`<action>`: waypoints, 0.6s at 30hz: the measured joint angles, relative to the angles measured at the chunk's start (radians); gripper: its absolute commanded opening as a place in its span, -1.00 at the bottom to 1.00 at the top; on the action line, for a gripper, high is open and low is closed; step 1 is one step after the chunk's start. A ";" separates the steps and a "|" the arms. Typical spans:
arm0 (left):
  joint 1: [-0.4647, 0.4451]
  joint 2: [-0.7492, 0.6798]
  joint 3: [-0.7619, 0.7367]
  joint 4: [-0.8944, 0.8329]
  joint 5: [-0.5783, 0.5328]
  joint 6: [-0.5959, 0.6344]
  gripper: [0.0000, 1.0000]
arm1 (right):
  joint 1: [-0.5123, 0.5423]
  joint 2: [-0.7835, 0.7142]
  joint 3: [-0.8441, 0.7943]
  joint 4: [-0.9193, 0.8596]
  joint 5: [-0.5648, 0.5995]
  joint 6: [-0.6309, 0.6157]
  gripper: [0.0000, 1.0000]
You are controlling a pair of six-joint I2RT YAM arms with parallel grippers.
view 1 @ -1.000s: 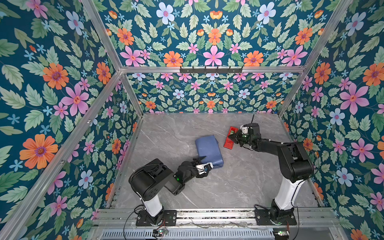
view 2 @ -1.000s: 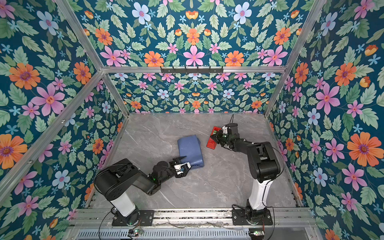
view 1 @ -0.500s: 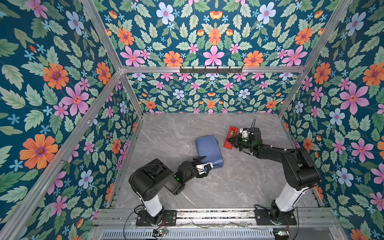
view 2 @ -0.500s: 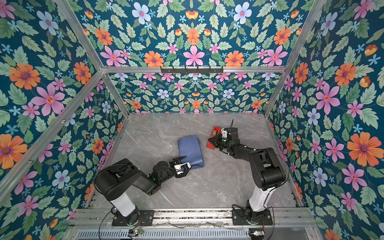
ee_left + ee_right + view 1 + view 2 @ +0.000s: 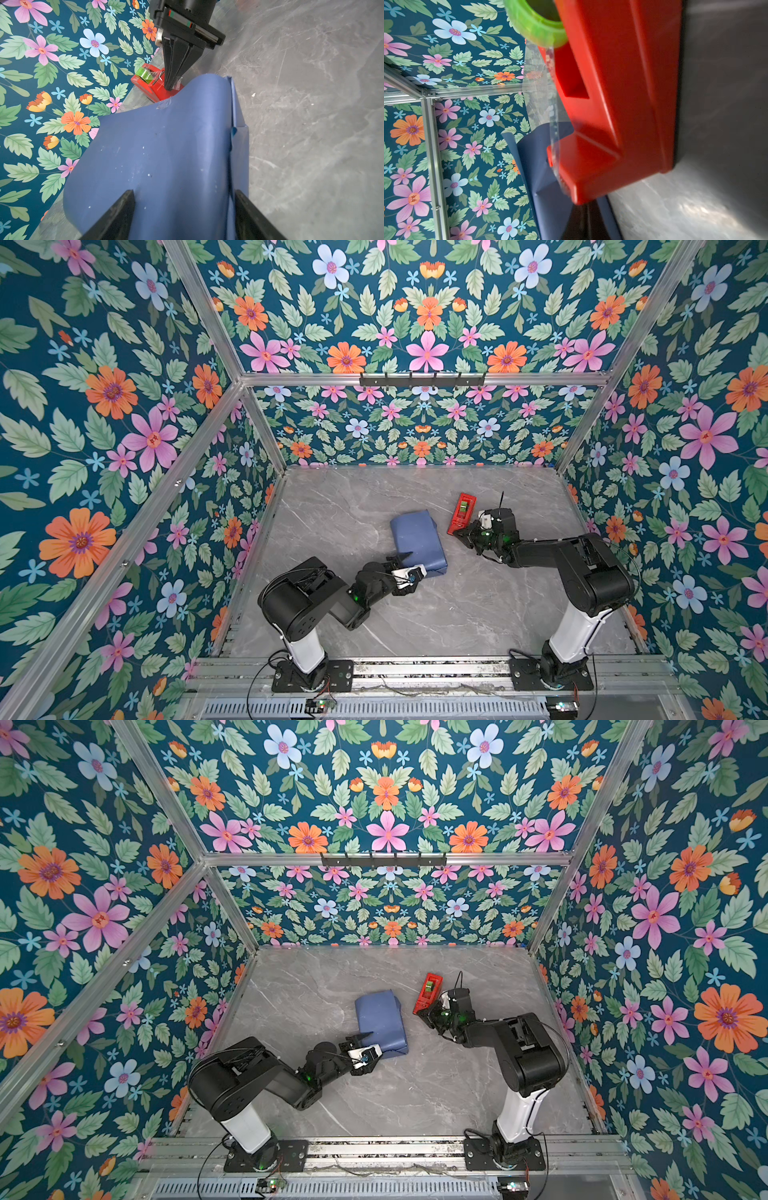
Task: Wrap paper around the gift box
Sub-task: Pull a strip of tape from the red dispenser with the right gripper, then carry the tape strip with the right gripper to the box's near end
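Straddling the near end of the paper parcel mid-worktop, left end effector has fingers spread either side, contact unclear. Gift box not visible, paper covers it. Right end effector pinched together on clear tape strip at the red tape dispenser, just beside the parcel.

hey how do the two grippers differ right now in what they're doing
The left gripper stands wide, its fingers either side of the near end of the paper bundle; the right gripper is shut, pinching clear tape at the red tape dispenser. The left gripper sits near the middle of the table, the right gripper farther back. Both are black and hang low over the table.
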 measured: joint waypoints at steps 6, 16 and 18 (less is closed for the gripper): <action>0.000 0.000 0.000 0.000 0.000 0.000 0.50 | -0.010 0.021 0.023 -0.027 0.029 -0.052 -1.00; 0.000 0.000 0.000 0.000 0.001 0.000 0.50 | -0.017 0.012 0.045 -0.203 0.085 -0.154 -1.00; 0.000 0.001 0.000 0.001 0.001 0.000 0.50 | -0.020 -0.036 0.014 -0.205 0.073 -0.187 -1.00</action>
